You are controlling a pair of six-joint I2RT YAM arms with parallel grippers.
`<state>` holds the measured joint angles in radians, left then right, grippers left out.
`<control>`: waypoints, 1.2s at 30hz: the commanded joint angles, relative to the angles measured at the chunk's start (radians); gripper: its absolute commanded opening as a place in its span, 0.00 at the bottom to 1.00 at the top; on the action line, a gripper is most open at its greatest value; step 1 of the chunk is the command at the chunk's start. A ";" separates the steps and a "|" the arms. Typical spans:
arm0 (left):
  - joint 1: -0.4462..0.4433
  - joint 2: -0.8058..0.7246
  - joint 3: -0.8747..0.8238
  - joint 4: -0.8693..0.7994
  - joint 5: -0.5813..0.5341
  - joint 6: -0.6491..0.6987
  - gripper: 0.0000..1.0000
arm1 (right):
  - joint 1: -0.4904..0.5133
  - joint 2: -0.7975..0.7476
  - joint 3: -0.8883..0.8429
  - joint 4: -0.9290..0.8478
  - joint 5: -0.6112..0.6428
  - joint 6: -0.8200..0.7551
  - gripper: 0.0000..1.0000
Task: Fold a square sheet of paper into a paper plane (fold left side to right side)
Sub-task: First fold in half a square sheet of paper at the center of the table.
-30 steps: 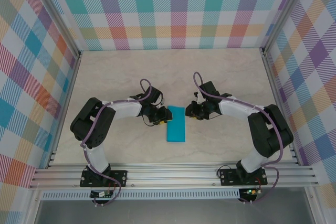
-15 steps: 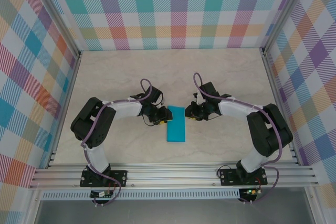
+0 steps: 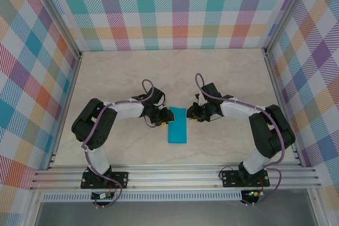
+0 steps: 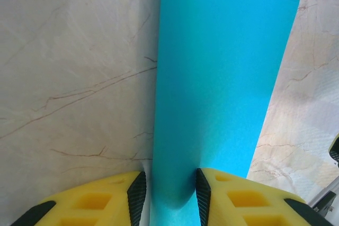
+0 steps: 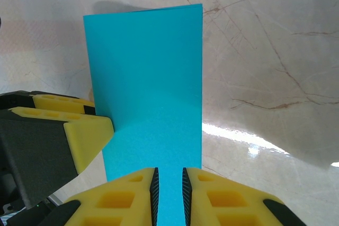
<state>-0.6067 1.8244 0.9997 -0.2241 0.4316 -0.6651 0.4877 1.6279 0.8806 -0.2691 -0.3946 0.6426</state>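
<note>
The square sheet of paper (image 3: 177, 125) is turquoise and lies flat on the table, folded into a narrow double-layered rectangle. A paper plane is out of view. My left gripper (image 3: 163, 119) sits at the sheet's left long edge. In the left wrist view its jaws (image 4: 170, 197) stand apart, and the paper (image 4: 222, 78) runs between and under the fingertips. My right gripper (image 3: 190, 114) is at the sheet's upper right edge. Its jaws (image 5: 168, 194) leave a narrow gap over the paper (image 5: 148, 78). The left gripper's yellow finger (image 5: 87, 133) rests on the far side.
The marble-look tabletop (image 3: 222, 78) is bounded by plaid walls at the back and on both sides. An aluminium rail (image 3: 175, 175) runs along the near edge by the arm bases.
</note>
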 commanded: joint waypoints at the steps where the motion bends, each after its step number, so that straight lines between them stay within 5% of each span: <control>1: -0.033 0.062 -0.007 0.003 -0.058 -0.007 0.35 | 0.002 0.003 -0.011 0.013 -0.015 0.006 0.21; 36: -0.034 0.055 -0.029 0.009 -0.081 -0.064 0.35 | 0.017 0.007 -0.006 0.012 -0.017 0.020 0.20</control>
<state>-0.6083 1.8240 0.9997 -0.2199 0.4236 -0.7258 0.4992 1.6478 0.8806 -0.2626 -0.4088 0.6582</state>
